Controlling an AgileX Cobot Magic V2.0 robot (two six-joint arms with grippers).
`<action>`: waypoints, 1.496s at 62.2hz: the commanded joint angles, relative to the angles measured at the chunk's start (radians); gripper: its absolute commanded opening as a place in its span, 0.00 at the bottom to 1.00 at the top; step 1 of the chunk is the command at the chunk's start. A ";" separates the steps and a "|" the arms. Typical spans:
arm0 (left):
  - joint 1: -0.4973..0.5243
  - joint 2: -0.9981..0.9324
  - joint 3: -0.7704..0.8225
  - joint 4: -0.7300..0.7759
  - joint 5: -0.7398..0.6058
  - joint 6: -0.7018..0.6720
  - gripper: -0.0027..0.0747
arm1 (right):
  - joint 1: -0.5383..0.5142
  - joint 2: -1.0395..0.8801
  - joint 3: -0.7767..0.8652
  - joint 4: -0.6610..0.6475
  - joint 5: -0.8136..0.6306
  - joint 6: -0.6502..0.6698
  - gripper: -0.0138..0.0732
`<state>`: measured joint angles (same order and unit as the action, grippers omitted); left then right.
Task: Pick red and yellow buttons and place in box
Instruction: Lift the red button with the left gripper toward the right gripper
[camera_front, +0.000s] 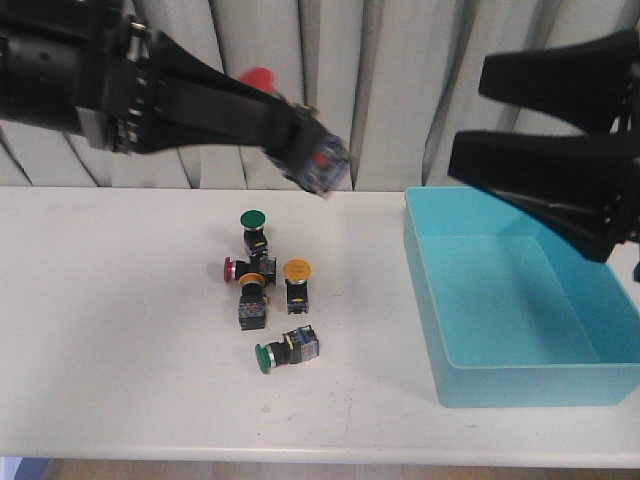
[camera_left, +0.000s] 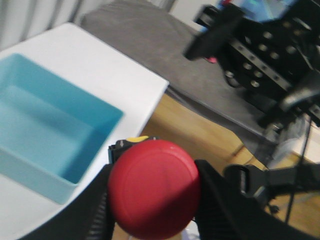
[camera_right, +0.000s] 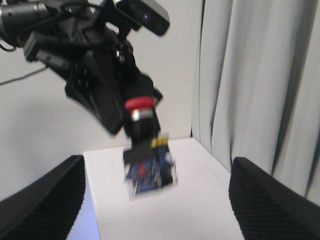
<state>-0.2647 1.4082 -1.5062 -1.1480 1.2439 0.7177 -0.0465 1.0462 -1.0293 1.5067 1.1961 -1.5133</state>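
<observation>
Right now we have the left gripper (camera_front: 300, 135) clenched on a red button (camera_left: 154, 194), carried high over the table so it clears the cluster of buttons (camera_front: 265, 285) on its way right toward the box (camera_front: 520, 300). Our right gripper (camera_front: 560, 140) hangs spread and empty above the box.

On the desk (camera_front: 120, 330) a cluster of buttons (camera_front: 262, 285) sits near the middle, with the box (camera_front: 520, 310) at its 3 o'clock, well apart. One more button (camera_front: 312, 160) is up in the air at the cluster's 12 o'clock, held in the left hand (camera_front: 285, 135). The right hand (camera_front: 560, 130) hangs above the box.
</observation>
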 joint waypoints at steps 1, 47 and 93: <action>-0.060 -0.010 -0.026 -0.087 -0.008 0.007 0.02 | -0.002 -0.009 -0.049 0.107 0.028 -0.010 0.82; -0.216 -0.010 -0.027 -0.298 -0.123 0.092 0.02 | -0.002 -0.009 -0.049 0.105 0.080 0.039 0.82; -0.215 -0.010 -0.030 -0.302 -0.165 0.093 0.02 | 0.135 -0.009 -0.049 0.001 0.075 0.143 0.66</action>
<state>-0.4742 1.4277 -1.5052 -1.3633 1.1033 0.8070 0.0586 1.0462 -1.0483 1.4404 1.2221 -1.3606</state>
